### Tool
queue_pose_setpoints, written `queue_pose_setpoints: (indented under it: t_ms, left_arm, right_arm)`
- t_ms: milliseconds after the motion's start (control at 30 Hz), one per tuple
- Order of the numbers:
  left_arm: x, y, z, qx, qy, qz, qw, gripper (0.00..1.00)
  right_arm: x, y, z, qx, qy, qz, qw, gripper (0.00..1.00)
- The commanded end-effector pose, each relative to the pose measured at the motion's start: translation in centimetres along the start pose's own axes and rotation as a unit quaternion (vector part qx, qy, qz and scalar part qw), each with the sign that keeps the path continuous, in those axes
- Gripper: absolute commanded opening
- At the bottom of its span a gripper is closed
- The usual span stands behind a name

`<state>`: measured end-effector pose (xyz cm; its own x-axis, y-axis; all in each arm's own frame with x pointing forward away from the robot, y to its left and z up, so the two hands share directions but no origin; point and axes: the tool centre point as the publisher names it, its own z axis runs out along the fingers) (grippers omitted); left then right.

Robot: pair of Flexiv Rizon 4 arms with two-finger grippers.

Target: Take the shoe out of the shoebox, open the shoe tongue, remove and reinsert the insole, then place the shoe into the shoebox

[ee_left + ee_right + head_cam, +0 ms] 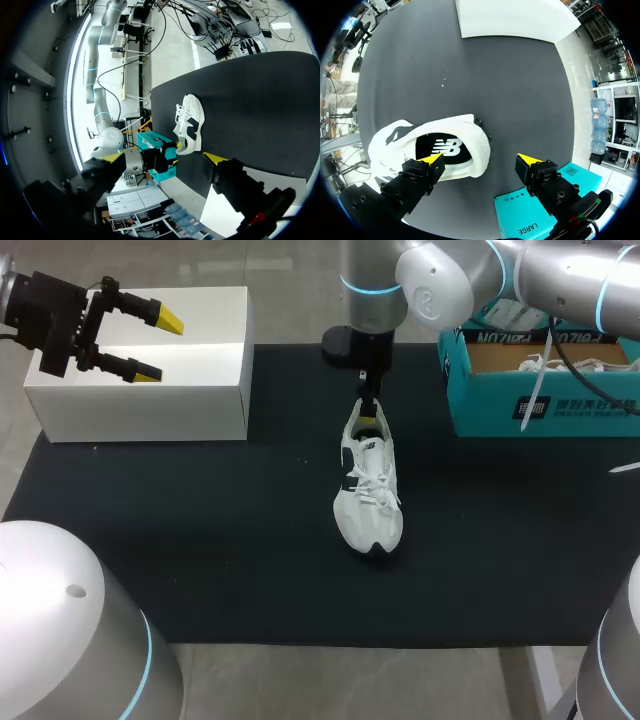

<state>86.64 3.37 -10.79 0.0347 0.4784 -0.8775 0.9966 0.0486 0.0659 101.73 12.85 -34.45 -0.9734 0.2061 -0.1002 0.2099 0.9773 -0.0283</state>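
White shoe [367,485] lies toe near, probably light and floppy. My right gripper [480,160] hangs wide open over its heel, empty; I'd grip the stiffer heel collar.

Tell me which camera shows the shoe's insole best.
Right wrist view: it looks straight into the shoe, black insole plain by the right gripper. Head view: gripper partly covers the opening. Left wrist view: shoe small, insole unclear.
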Motion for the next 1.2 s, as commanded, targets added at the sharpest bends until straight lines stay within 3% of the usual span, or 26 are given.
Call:
queue_pose_setpoints:
  t_ms: [33,333,467,500,567,600,900,1200]
  left_arm:
    - [0.0,0.1,-0.1,0.001,0.002,0.0,1.0,1.0]
    - [0.0,0.1,-0.1,0.001,0.002,0.0,1.0,1.0]
    - [0.0,0.1,-0.1,0.001,0.002,0.0,1.0,1.0]
    - [0.0,0.1,-0.1,0.001,0.002,0.0,1.0,1.0]
    - [0.0,0.1,-0.1,0.001,0.002,0.0,1.0,1.0]
    - [0.0,0.1,-0.1,0.001,0.002,0.0,1.0,1.0]
    - [0.0,0.1,-0.1,0.001,0.002,0.0,1.0,1.0]
    - [0.0,0.1,-0.1,0.001,0.002,0.0,1.0,1.0]
  right_arm:
    - [-0.9,0.5,2.3,0.0,0.005,-0.002,1.0,0.93]
    - [-1.3,0.6,4.7,-0.003,0.01,0.001,1.0,0.91]
    - [-1.1,0.3,5.6,0.004,0.016,0.004,1.0,0.73]
    - [-1.0,0.3,5.8,0.006,0.018,0.003,1.0,0.6]
    - [-0.9,0.3,5.8,0.014,0.016,0.001,1.0,0.24]
    - [-0.8,0.3,5.7,0.017,0.014,-0.001,1.0,0.0]
    - [0.2,0.2,3.0,0.039,-0.005,0.014,0.999,0.0]
    - [0.7,-0.3,-3.1,0.037,-0.017,0.036,0.999,0.0]
